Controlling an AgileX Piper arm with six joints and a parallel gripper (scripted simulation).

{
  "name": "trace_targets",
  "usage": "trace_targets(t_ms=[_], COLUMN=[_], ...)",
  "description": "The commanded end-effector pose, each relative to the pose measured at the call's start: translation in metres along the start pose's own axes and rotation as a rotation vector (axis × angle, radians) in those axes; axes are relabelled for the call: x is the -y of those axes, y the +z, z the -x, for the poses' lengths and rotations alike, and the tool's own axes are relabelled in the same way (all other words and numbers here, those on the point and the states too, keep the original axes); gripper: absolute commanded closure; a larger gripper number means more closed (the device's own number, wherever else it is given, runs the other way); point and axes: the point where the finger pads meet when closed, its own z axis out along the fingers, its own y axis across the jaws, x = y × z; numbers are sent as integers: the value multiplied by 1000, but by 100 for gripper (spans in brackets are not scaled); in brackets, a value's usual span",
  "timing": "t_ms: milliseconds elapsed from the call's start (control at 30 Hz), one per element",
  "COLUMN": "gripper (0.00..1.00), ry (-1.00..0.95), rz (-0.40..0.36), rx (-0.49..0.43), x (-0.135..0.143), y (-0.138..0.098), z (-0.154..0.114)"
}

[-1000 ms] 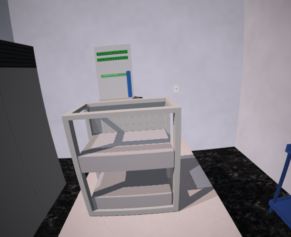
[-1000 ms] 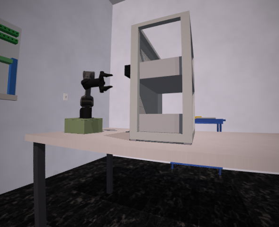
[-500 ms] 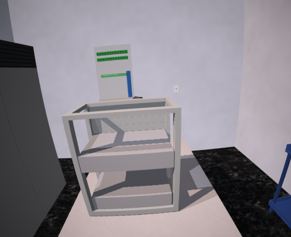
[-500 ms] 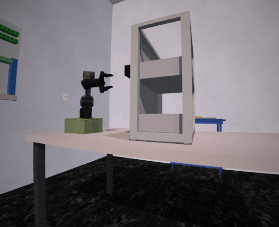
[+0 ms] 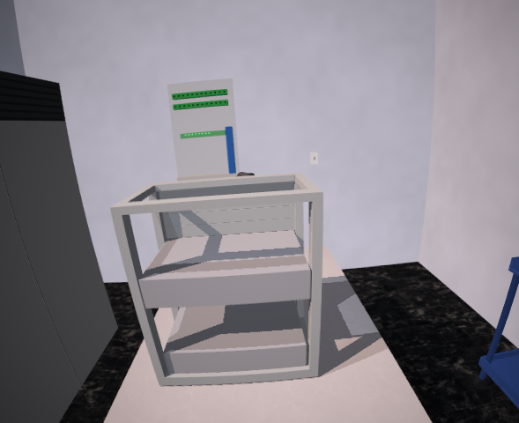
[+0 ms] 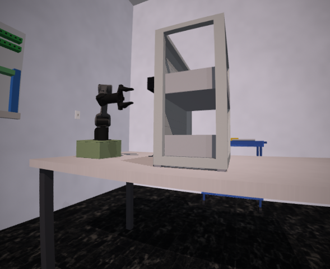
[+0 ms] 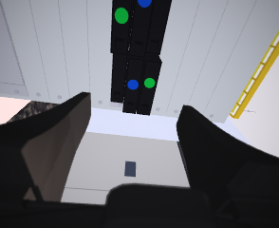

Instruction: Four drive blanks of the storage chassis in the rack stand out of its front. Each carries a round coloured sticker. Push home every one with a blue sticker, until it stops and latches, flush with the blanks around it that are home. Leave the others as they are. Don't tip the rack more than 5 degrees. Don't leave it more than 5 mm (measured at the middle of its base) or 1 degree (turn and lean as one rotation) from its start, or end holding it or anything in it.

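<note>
The grey rack stands on the table, and its chassis front faces my arm. Black drive blanks stand out of that front. In the wrist view two of them carry blue stickers and two carry green stickers. My gripper is open and empty, level with the blanks and a short gap away from them. In the wrist view its fingers frame the lower blue and green pair. In the top view the rack hides the blanks and nearly all of the arm.
My arm stands on a green pedestal on the table, left of the rack. A dark cabinet stands beside the table, a blue cart on the other side. A wall panel hangs behind.
</note>
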Motion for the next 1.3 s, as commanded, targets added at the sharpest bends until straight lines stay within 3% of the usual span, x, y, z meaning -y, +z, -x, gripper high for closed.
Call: trace_targets(t_ms=[0, 733, 1267], gripper=[0, 0, 0], ry=[-3, -4, -4], rz=[-2, -1, -1], rx=[1, 1, 1], x=[0, -2, -9], y=[-1, 12, 55], z=[1, 8, 33])
